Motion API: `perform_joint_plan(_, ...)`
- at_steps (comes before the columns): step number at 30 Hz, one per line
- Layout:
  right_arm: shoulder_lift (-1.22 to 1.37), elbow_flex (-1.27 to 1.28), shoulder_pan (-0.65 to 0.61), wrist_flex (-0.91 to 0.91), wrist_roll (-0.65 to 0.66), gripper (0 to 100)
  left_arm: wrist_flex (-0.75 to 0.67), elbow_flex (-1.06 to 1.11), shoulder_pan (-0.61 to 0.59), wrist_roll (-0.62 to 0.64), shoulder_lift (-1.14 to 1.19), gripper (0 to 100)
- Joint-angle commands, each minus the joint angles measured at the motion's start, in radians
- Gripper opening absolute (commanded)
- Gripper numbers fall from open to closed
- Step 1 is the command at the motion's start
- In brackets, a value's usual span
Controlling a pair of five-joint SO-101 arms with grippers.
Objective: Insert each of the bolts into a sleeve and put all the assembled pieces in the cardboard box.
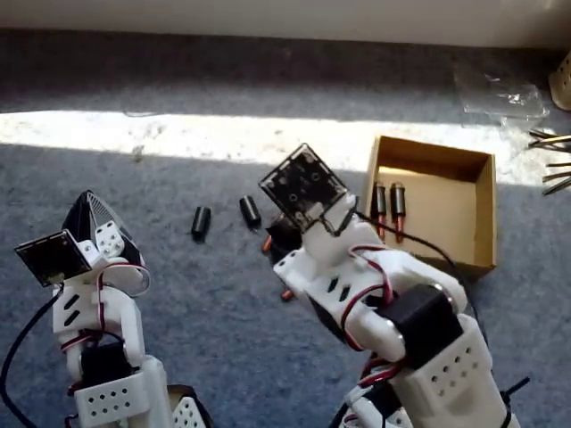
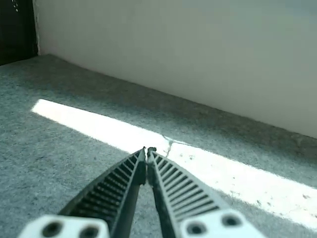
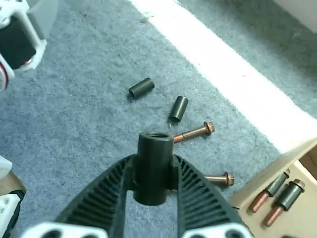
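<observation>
Cardboard box, at the right of the high view, already holds two assembled pieces, so you're part-way through. At mid-frame your right gripper pinches one sleeve. Two loose sleeves and two bolts lie unassembled on the worktop, and the left gripper at lower left is pressed together, empty.

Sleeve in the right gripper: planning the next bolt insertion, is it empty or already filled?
Empty: the sleeve in the right gripper shows an open dark bore, no bolt head or shank.
</observation>
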Motion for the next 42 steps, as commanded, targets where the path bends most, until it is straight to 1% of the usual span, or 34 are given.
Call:
perform_joint_plan(1, -0.099, 0.05, 0.102, -0.021, 0.009, 0.5, -0.015, -0.027, 0.021, -0.002, -0.012, 3)
perform_joint_plan(4, -0.171, 0.151, 0.171, -0.077, 0.009, 0.5, -0.015, -0.027, 0.022, -0.002, -0.012, 3)
perform_joint_plan(6, -0.216, 0.234, 0.186, -0.122, 0.009, 0.5, -0.014, -0.027, 0.042, -0.002, -0.012, 3)
perform_joint_plan(11, -0.321, 0.446, 0.188, -0.274, 0.005, 0.5, -0.012, -0.025, 0.085, -0.002, -0.012, 3)
perform_joint_plan(15, -0.406, 0.604, 0.189, -0.39, 0.003, 0.5, 0.034, -0.036, 0.133, -0.003, -0.012, 3)
perform_joint_plan(18, -0.473, 0.696, 0.189, -0.449, 0.003, 0.5, 0.043, -0.035, 0.168, -0.003, -0.012, 3)
perform_joint_plan(19, -0.496, 0.72, 0.189, -0.46, 0.003, 0.5, 0.043, -0.035, 0.174, -0.006, -0.012, 3)
perform_joint_plan(21, -0.547, 0.762, 0.189, -0.466, 0.003, 0.5, 0.044, -0.035, 0.194, -0.064, -0.012, 3)
perform_joint_plan(23, -0.596, 0.796, 0.189, -0.466, 0.003, 0.5, 0.051, -0.035, 0.24, -0.114, -0.012, 3)
perform_joint_plan(27, -0.711, 0.868, 0.191, -0.466, 0.002, 0.5, 0.175, -0.108, 0.351, -0.153, -0.008, 3)
perform_joint_plan(29, -0.773, 0.911, 0.191, -0.463, 0.002, 0.5, 0.233, -0.159, 0.386, -0.181, -0.004, 3)
perform_joint_plan(32, -0.868, 0.972, 0.197, -0.461, 0.002, 0.5, 0.299, -0.222, 0.407, -0.222, -0.002, 3)
perform_joint_plan(35, -0.92, 1.012, 0.246, -0.463, 0.0, 0.5, 0.354, -0.272, 0.412, -0.27, -0.001, 3)
perform_joint_plan(38, -0.903, 1.027, 0.274, -0.467, -0.084, 0.5, 0.407, -0.325, 0.426, -0.311, 0.001, 3)
perform_joint_plan(40, -0.911, 1.04, 0.272, -0.467, -0.143, 0.5, 0.431, -0.358, 0.461, -0.336, 0.002, 3)
perform_joint_plan(42, -0.911, 1.055, 0.272, -0.475, -0.166, 0.5, 0.446, -0.392, 0.496, -0.354, 0.024, 3)
